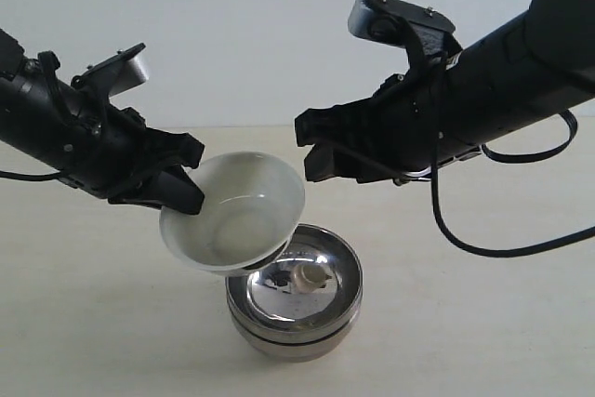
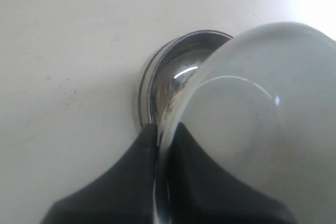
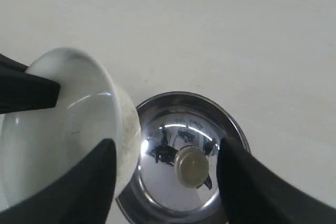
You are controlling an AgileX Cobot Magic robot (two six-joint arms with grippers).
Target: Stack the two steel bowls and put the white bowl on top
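Left gripper [image 2: 158, 132] pinches white bowl [image 1: 237, 211] above stacked steel bowls [image 1: 293, 339]; right gripper [image 1: 309, 148] spread.

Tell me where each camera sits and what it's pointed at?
Exterior view: off the arms, looking slightly down over the table; both arms show, the left gripper holding the white bowl by the stacked steel bowls.
Left wrist view: on the left arm, looking along its fingers clamped on the white bowl's rim.
Right wrist view: on the right arm, looking down between the open fingers of the right gripper.
Shared: all three show both kinds of bowl.
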